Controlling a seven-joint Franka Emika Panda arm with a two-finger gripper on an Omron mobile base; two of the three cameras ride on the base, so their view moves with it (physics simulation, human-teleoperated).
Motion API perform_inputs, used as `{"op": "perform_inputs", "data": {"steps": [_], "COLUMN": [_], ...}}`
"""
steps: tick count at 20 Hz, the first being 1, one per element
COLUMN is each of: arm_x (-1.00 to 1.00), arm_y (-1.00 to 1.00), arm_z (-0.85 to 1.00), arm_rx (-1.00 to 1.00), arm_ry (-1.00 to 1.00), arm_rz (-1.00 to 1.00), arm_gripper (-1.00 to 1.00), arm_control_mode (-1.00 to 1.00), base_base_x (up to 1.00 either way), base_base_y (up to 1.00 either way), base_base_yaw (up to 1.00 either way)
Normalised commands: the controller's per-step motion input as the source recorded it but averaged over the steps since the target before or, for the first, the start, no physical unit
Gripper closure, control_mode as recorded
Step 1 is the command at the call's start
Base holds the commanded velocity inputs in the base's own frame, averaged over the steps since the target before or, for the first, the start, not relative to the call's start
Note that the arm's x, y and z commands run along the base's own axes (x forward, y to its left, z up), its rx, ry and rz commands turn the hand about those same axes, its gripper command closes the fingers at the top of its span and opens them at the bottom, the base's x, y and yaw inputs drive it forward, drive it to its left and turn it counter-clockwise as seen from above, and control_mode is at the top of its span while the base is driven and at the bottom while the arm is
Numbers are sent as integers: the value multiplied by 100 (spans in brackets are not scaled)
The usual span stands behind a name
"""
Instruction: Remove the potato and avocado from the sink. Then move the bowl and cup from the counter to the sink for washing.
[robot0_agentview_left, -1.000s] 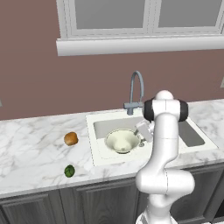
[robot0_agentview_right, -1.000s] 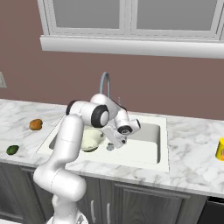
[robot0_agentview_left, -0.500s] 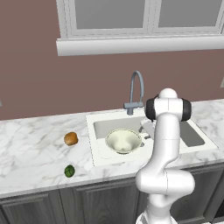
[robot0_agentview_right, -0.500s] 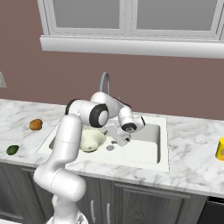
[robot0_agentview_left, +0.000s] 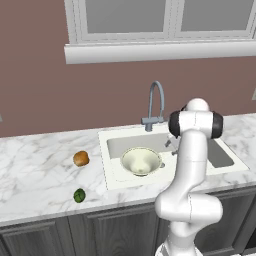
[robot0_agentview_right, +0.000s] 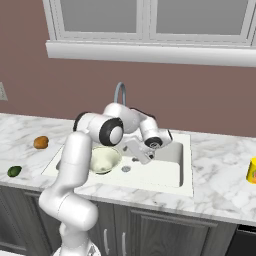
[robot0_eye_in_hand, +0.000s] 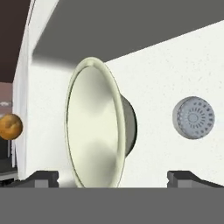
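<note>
The gripper (robot0_eye_in_hand: 111, 177) is hanging with jaws apart just beside the bowl (robot0_eye_in_hand: 94, 127) it seems to have released in the sink (robot0_eye_in_hand: 166, 78); the cup (robot0_agentview_right: 251, 170) is waiting far off on the worktop (robot0_agentview_right: 225, 185).

White arm rising from the lower left of the right base view, elbow bent at centre, forearm reaching right, gripper (robot0_agentview_right: 141, 153) just right of centre, pointing down-left, jaws wide apart, holding nothing
</note>
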Motion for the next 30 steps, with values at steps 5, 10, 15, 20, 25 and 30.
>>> {"op": "perform_inputs", "data": {"steps": [5,10,15,20,25,30], "arm_x": [-23,-30,-31,-22,-26,-29], "arm_y": [-22,-16,-12,-7,-12,-15], "arm_z": [34,27,27,37,40,38], "arm_rx": [0,-1,-6,-10,-9,-12], "arm_ry": [-6,-14,-14,-8,0,0], "arm_rz": [1,1,3,9,5,1], "arm_gripper": [-100,-100,-100,-100,-100,-100], "arm_control_mode": [-100,-100,-100,-100,-100,-100], "base_base_x": [0,0,0,0,0,0], "base_base_y": [0,0,0,0,0,0], "base_base_yaw": [0,0,0,0,0,0]}}
